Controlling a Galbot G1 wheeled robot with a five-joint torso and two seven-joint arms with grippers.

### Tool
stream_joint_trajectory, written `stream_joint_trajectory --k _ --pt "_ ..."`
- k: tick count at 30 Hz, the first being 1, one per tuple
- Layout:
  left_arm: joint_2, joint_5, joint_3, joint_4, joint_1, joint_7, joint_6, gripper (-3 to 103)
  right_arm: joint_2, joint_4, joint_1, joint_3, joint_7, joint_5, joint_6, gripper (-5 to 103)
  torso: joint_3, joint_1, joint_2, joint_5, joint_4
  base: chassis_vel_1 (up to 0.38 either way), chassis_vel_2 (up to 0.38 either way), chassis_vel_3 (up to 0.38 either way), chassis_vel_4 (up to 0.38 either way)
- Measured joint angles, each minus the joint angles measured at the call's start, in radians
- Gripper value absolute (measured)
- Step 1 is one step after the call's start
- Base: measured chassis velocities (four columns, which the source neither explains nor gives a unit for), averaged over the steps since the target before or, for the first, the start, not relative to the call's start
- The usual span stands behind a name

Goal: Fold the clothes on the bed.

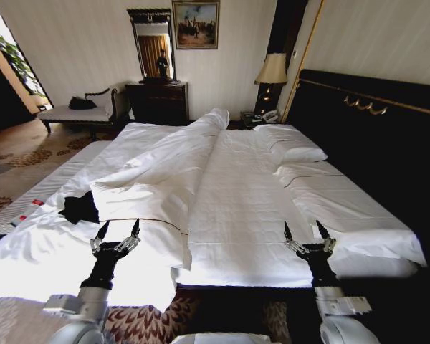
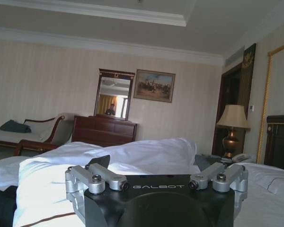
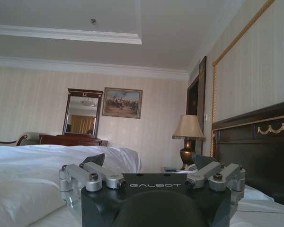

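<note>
My left gripper and right gripper are hovering low over the near edge of the bed, both with fingers spread and grasping nothing, each body reading "GALBOT" in the wrist views. The white duvet is lying bunched lengthwise. The black shirt is sitting crumpled at the bed's left side, just beyond my left gripper; I cannot tell which way it points.

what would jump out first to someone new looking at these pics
The very large white bed takes up the middle of the room, its duvet heaped in a ridge. A small black T-shirt lies crumpled near the bed's left edge. The left gripper and right gripper hover over the near edge, fingers open.
</note>
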Motion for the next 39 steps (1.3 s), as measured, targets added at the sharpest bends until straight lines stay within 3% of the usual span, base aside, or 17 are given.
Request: stream_joint_trajectory --k 39 --pt "0.011 -0.006 -0.008 0.004 0.001 0.000 0.001 100 0.008 -0.004 -0.001 -0.003 -0.001 -0.003 0.007 100 0.000 0.000 0.000 0.0002 0.0000 0.034 0.037 -0.031 -0.033"
